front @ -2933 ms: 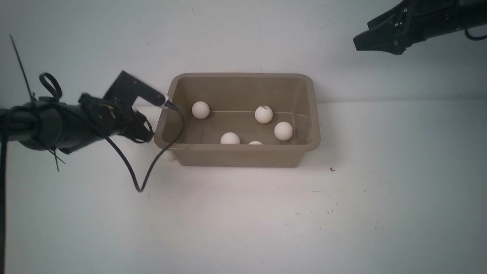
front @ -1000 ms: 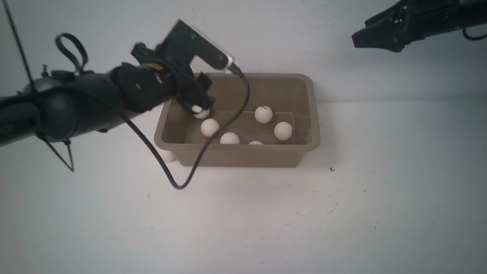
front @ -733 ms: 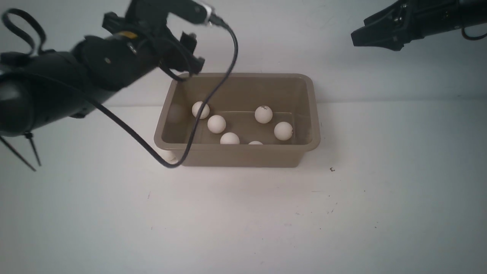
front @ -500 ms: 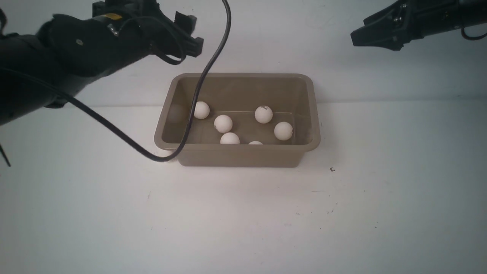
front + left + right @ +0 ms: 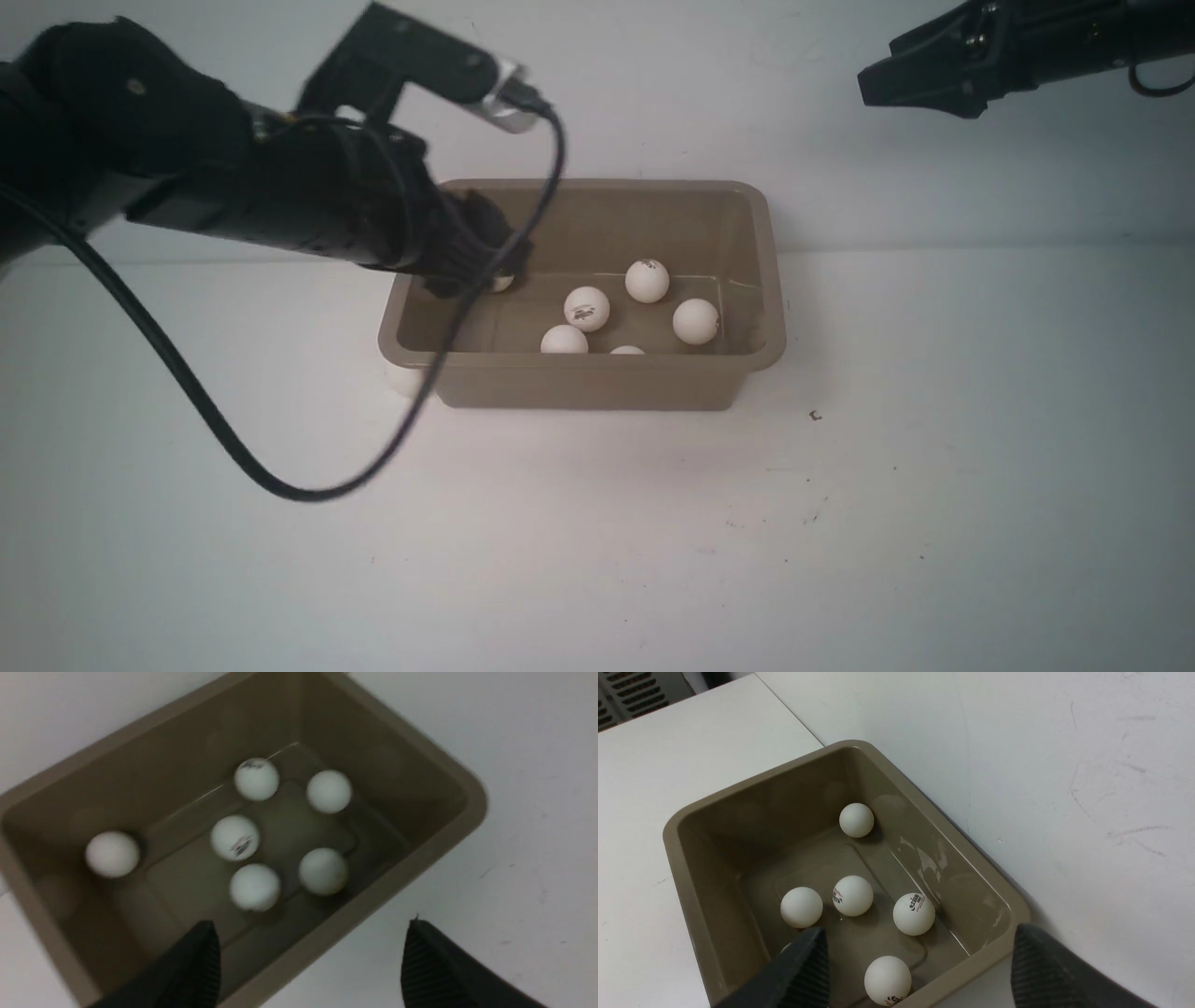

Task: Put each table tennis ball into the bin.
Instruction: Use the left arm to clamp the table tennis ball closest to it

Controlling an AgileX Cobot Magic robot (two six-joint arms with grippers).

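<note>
Currently your left end effector (image 5: 310,956) hangs over the left end of the bin (image 5: 597,385), fingers spread with nothing between them, and your right end effector (image 5: 920,956) hovers beyond the bin's far right corner, likewise spread and empty. Six table tennis balls (image 5: 235,837) lie loose on the bin's floor. What looks like a seventh ball (image 5: 403,381) sits on the counter (image 5: 653,523) just beside the bin's near left corner, faint against the white.

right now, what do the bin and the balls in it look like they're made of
The bin looks like moulded plastic, slightly glossy: light glints on its inner wall. The table tennis balls look like matte white plastic: no shine, some with printed marks.
</note>
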